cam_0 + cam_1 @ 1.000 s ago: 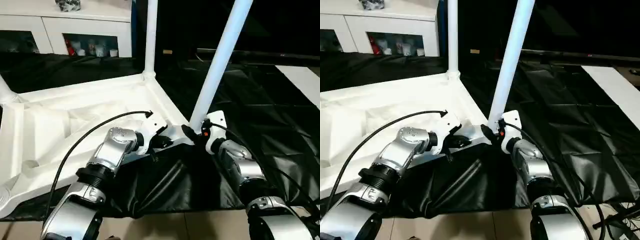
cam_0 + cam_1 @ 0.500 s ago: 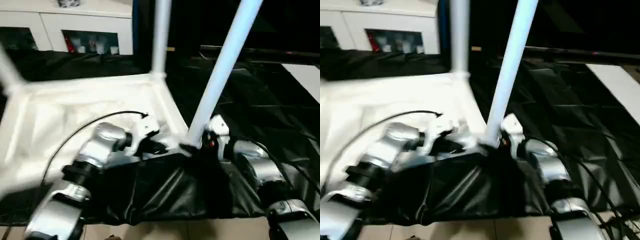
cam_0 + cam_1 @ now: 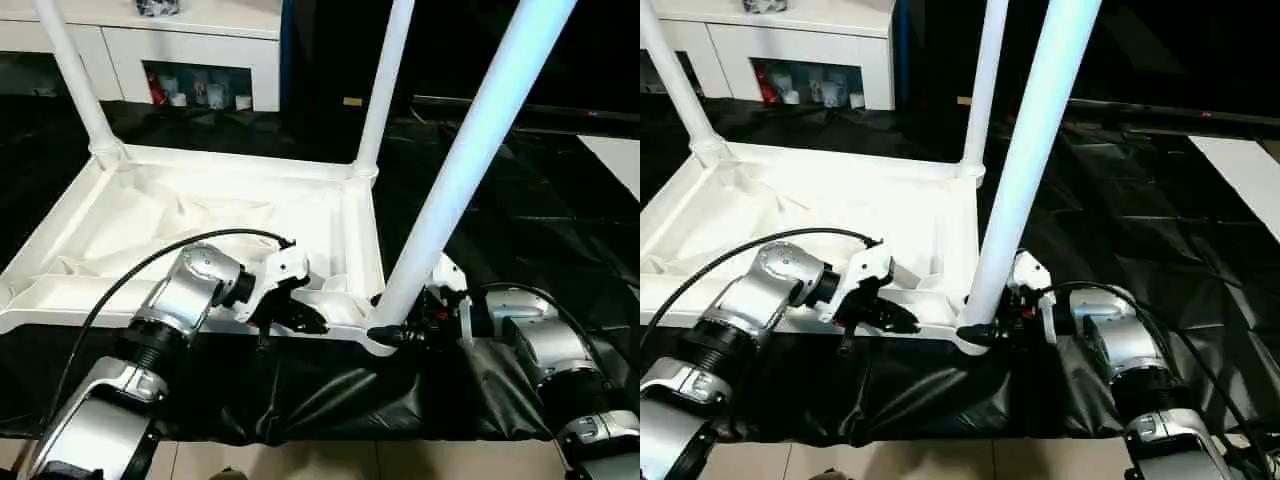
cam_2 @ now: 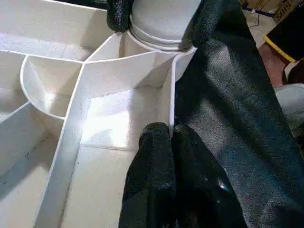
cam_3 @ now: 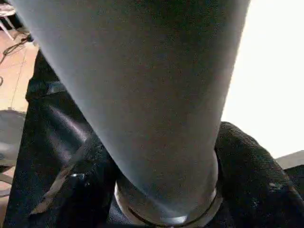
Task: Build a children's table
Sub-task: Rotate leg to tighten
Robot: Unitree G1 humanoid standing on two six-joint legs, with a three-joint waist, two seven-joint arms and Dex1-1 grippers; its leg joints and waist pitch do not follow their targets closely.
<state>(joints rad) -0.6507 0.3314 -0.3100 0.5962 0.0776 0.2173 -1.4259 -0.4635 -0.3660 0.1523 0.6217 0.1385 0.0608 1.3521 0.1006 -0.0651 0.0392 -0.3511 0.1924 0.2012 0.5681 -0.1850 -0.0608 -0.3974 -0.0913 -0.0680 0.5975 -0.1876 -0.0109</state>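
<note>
The children's table lies upside down: its white ribbed top (image 3: pixel 200 220) rests on a black sheet, with two legs standing in the far sockets (image 3: pixel 70 80) (image 3: pixel 385 90). A third leg (image 3: pixel 470 170) rises at a lean from the near right corner socket. My left gripper (image 3: pixel 305 318) is shut on the thin near rim of the top, just left of that corner; the left wrist view shows its fingers (image 4: pixel 152 156) pinching the wall. My right gripper (image 3: pixel 400 335) grips the leaning leg's base, with one black finger (image 5: pixel 251 180) on each side of the tube (image 5: pixel 152 95).
A black sheet (image 3: pixel 330 390) covers the floor under and around the table. A white glass-door cabinet (image 3: pixel 200 40) stands at the back left. A white strip (image 3: pixel 615 160) lies on the floor at the far right. Bare tiles show along the near edge.
The table top has turned and slid, bringing the far left leg into view. Both grippers stay at the near right corner, the left on the rim and the right at the leaning leg's base.
</note>
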